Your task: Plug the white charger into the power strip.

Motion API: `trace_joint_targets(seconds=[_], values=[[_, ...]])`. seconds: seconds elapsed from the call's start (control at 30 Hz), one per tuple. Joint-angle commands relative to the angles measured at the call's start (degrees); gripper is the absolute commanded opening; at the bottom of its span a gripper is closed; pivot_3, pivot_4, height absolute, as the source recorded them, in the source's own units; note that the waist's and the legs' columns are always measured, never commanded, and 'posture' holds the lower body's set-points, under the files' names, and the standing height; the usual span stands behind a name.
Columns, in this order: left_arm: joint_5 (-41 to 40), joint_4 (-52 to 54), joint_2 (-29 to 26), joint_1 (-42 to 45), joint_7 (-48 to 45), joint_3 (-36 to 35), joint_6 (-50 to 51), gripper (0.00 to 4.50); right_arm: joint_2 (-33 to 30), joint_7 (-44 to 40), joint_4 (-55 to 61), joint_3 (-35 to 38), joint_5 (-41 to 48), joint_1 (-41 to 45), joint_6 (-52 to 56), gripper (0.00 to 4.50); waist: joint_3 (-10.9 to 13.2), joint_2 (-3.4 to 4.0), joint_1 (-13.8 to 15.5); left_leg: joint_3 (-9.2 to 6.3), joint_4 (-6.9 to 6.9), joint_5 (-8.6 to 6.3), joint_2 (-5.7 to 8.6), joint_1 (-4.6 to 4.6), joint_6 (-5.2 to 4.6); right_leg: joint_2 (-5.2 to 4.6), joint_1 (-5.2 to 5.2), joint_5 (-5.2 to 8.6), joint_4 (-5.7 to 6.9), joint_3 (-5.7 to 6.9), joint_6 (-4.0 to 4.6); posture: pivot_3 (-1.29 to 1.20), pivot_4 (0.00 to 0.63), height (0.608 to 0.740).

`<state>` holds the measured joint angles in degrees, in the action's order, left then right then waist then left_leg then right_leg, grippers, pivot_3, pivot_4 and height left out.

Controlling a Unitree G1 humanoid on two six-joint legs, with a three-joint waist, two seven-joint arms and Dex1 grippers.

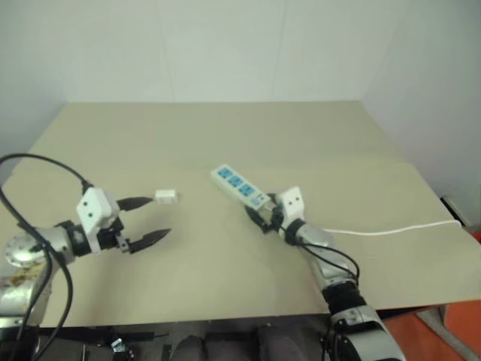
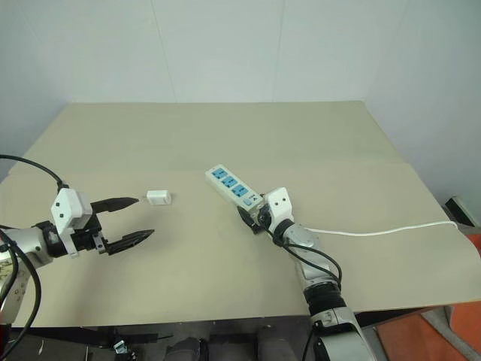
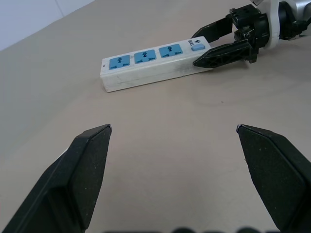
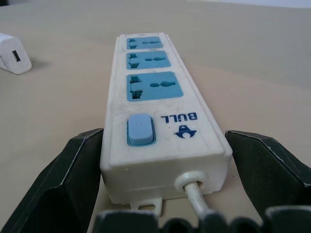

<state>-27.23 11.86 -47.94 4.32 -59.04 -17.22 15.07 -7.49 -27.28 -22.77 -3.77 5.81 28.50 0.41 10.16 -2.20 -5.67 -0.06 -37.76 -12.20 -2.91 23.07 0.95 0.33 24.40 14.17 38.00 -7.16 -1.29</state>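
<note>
The power strip [image 1: 239, 186], a white bar with three blue socket faces, lies slantwise at mid table. Its switch end and thin cord point at my right arm. My right gripper [image 1: 261, 213] is open and straddles that end; in the right wrist view the strip [image 4: 160, 111] sits between the black fingers [image 4: 73, 184], with a gap on one side. The white charger [image 1: 166, 196] lies on the table left of the strip, just past the upper fingertip of my left gripper [image 1: 159, 218], which is open and holds nothing. The left wrist view looks across bare table at the strip [image 3: 150, 65].
The strip's white cord [image 1: 391, 229] runs right across the beige table [image 1: 225, 286] to its right edge. A black cable [image 1: 45, 162] loops over my left arm. White walls stand behind and to the right of the table.
</note>
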Motion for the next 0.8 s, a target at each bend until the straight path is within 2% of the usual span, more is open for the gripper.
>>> trace_joint_targets(seconds=[0.03,0.53,0.7,0.8], values=[[-0.42,0.82,-0.15,0.58,-0.03,-0.95,-1.16,4.5,-0.85,-1.25,0.5,1.16,1.12,1.52,-1.38,4.48,0.0,0.0,0.01,0.0,0.0,0.0,0.0,0.0,0.0,-0.01,0.0,0.0,0.0,0.0,0.0,0.0,0.15,0.74],[0.64,0.74,0.56,-0.22,0.44,-0.39,-1.83,4.5,-0.03,-6.13,-6.17,0.63,1.23,3.72,-1.77,4.48,0.0,0.0,-0.2,-0.01,0.0,0.0,-0.02,-0.08,0.0,0.02,-0.03,0.0,0.04,0.02,0.0,0.0,0.15,0.74],[0.9,0.78,0.7,-0.19,0.63,-0.22,-1.8,4.5,0.4,-6.22,-8.76,1.02,0.93,4.55,-2.52,3.41,-0.01,-0.01,-0.38,-0.01,0.0,0.0,-0.02,-0.16,0.0,0.02,-0.08,-0.01,0.06,0.01,0.0,0.0,0.15,0.74],[0.88,0.73,0.74,0.1,0.72,-0.4,-1.87,4.5,0.49,-6.28,-9.53,0.98,0.57,4.74,-3.03,3.41,-0.01,-0.01,-0.62,-0.02,0.0,0.0,-0.02,-0.22,0.0,0.02,-0.13,-0.02,0.08,0.01,0.0,0.0,0.15,0.74]])
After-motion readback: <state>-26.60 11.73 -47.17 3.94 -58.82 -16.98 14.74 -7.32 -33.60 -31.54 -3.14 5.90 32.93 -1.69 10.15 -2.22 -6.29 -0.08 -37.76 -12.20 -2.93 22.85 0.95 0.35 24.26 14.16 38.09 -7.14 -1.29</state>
